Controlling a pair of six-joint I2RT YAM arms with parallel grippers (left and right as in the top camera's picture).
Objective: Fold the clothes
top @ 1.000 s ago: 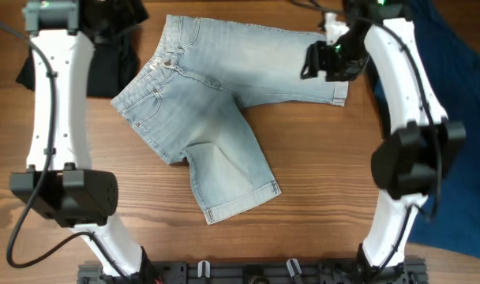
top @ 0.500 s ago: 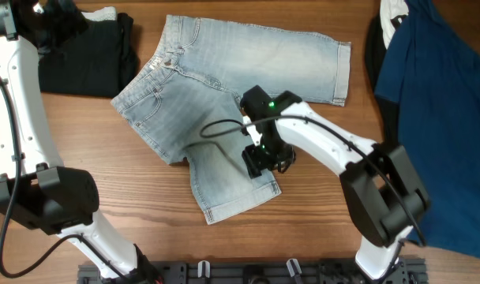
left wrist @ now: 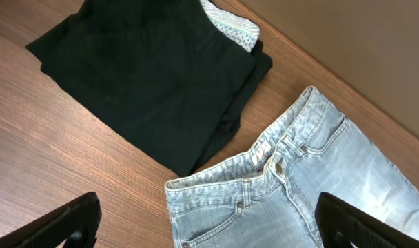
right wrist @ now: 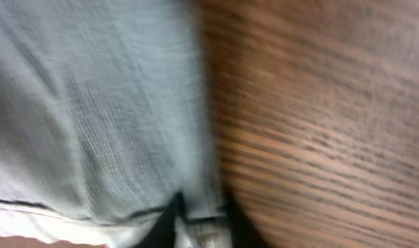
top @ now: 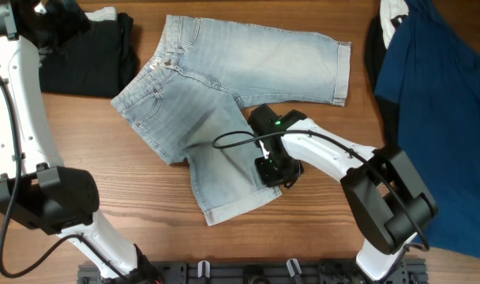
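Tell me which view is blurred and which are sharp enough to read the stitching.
Right wrist view: motion-blurred, denim pants and table grain smeared into streaks. Left wrist view: sharp, stitching readable. Overhead view: sharp, evenly lit, no glare.

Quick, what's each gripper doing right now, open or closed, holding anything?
Left gripper: open, holding nothing.
Right gripper: apparently closed on the jeans leg edge; view blurry.

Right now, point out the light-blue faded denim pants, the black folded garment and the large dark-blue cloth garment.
light-blue faded denim pants (top: 260,67), overhead, upper leg.
black folded garment (left wrist: 140,76), left wrist, top face.
large dark-blue cloth garment (top: 445,110), overhead, middle.
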